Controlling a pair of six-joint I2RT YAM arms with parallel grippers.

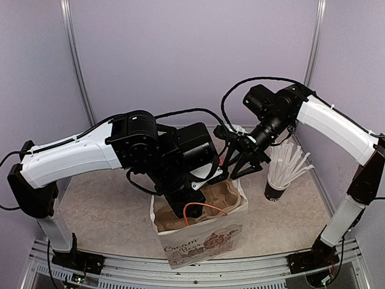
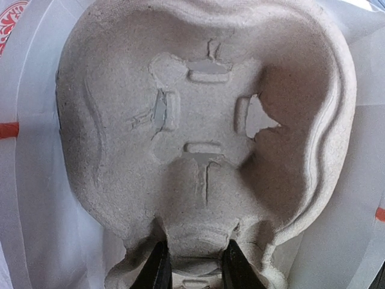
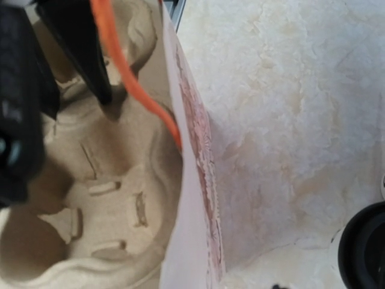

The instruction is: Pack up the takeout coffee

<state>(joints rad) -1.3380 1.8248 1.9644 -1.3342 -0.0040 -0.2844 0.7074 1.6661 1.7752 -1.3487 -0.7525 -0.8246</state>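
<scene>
Coffee carrier [image 2: 198, 90] rim pinched in left tool [image 2: 197, 271], right tool [image 1: 243, 162] seemingly parted

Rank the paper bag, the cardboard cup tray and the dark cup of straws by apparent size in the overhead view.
1. The paper bag, largest.
2. The cardboard cup tray inside it, partly hidden by the left arm.
3. The dark cup, smallest, leaving its straws aside.
</scene>
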